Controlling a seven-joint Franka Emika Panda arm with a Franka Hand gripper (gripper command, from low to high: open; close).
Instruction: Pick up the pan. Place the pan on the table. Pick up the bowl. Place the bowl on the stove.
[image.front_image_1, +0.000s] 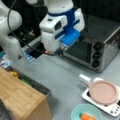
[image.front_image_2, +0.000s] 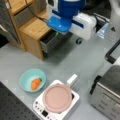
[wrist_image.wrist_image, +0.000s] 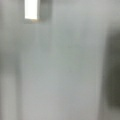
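Still untouched, the pan (image.front_image_2: 57, 98) sits on the stove (image.front_image_2: 72, 103), bowl (image.front_image_2: 28, 76) beside it; the pincer (image.front_image_1: 63, 47) hangs well above, its opening hidden.

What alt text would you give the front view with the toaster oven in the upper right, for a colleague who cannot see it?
In a front view, the pink pan sits on the white stove at lower right, the teal bowl with an orange item beside it on the grey table. The arm's white and blue wrist hangs above the table, holding nothing; a toaster oven stands behind, a wooden block lower left.
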